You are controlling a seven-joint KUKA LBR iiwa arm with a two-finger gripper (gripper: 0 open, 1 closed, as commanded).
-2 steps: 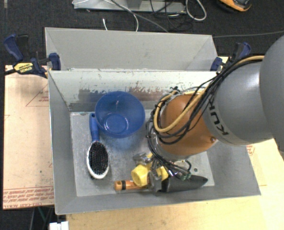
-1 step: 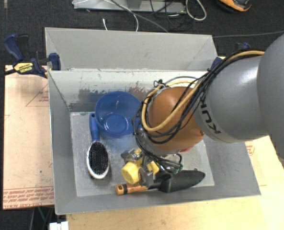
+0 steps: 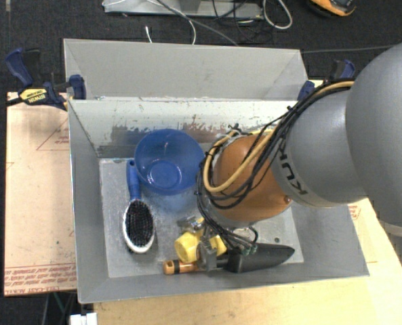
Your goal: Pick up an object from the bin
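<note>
We log the gripper [image 3: 207,241] low in the grey metal bin [image 3: 85,202], lower centre of frame, beneath the arm's orange cover. We cannot tell how wide the claw stands or whether it holds anything. Touching or just left of it lies a small yellow chunky plastic object [image 3: 186,248]; we cannot make out its long axis. A dark tapered object [image 3: 265,254] lies left-right, tip toward frame right. A blue round plastic bowl [image 3: 167,161] sits upper left.
</note>
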